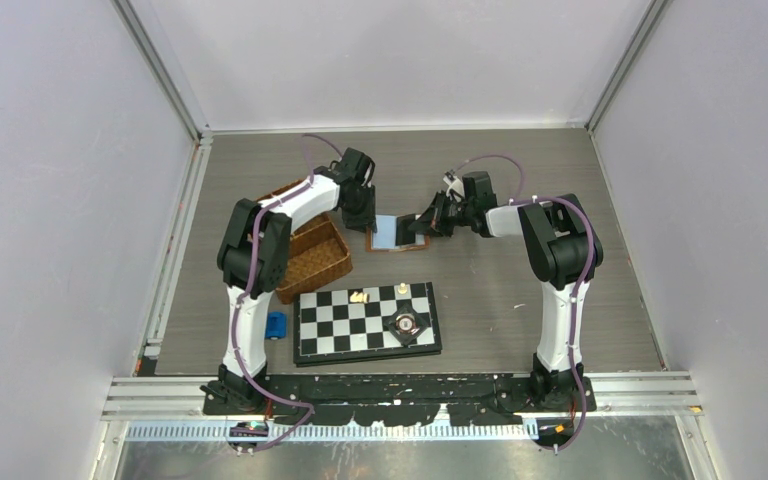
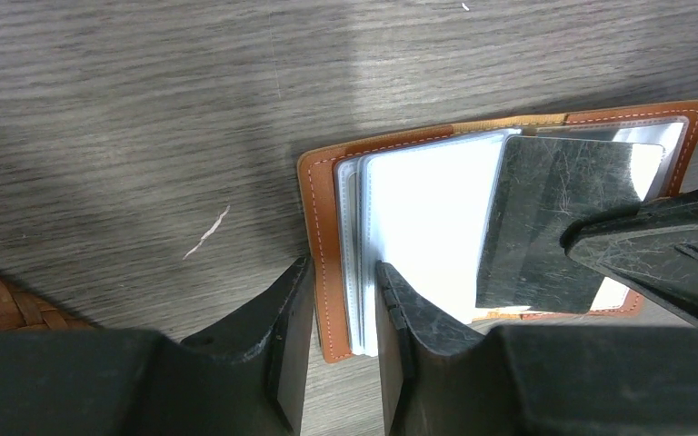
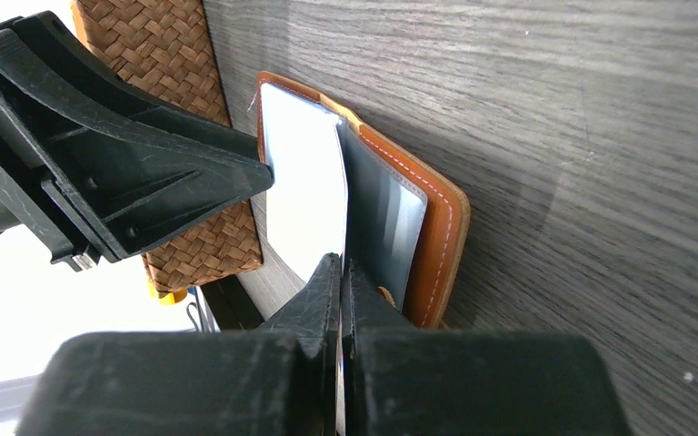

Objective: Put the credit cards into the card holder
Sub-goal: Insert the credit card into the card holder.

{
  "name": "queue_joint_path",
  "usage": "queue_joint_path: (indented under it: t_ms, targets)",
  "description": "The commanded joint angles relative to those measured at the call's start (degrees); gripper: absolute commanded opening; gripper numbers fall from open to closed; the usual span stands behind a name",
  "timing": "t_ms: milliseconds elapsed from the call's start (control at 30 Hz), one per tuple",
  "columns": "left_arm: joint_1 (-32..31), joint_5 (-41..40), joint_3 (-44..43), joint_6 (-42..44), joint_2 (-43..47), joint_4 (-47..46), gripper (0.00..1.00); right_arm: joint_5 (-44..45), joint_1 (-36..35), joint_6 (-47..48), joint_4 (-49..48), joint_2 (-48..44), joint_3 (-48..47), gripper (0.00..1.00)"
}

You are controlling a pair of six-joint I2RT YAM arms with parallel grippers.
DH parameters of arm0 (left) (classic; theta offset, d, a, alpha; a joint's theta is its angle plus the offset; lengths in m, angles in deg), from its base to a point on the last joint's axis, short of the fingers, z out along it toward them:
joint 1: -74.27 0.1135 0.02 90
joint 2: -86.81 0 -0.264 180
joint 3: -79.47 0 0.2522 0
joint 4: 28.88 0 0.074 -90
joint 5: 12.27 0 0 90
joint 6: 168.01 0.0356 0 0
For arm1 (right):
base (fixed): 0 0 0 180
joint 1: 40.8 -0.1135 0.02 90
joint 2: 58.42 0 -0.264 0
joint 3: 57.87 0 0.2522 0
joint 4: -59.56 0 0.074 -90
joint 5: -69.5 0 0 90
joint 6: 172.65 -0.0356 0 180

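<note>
Left wrist view: the card holder (image 2: 314, 227) lies open on the worktop (image 2: 145, 136). The left tool (image 2: 341, 272), narrowly open, straddles its stitched edge, grip unconfirmed. The right tool (image 3: 340, 268) is closed on a thin pale leaf (image 3: 309, 191), card or sleeve unclear. The holder looks light and probably slippery, best steadied by the stiffer leather edge.

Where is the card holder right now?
In the top view, the card holder lies open on the table, just right of the wicker basket and behind the chessboard, between the left claw and the right claw.
</note>
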Motion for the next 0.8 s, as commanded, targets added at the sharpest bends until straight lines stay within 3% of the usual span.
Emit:
queue_joint_path:
  t_ms: [0, 767]
  targets:
    - [-0.29, -1.07, -0.76, 1.22, -2.17, 3.07, 0.3, -0.28, -0.46, -0.24, -1.85, -0.98, 0.4, 0.01]
    - [-0.29, -0.46, -1.64, 1.17, -2.57, 3.68, 0.3, -1.03, -1.26, -0.76, -3.08, 2.62, 0.48, 0.01]
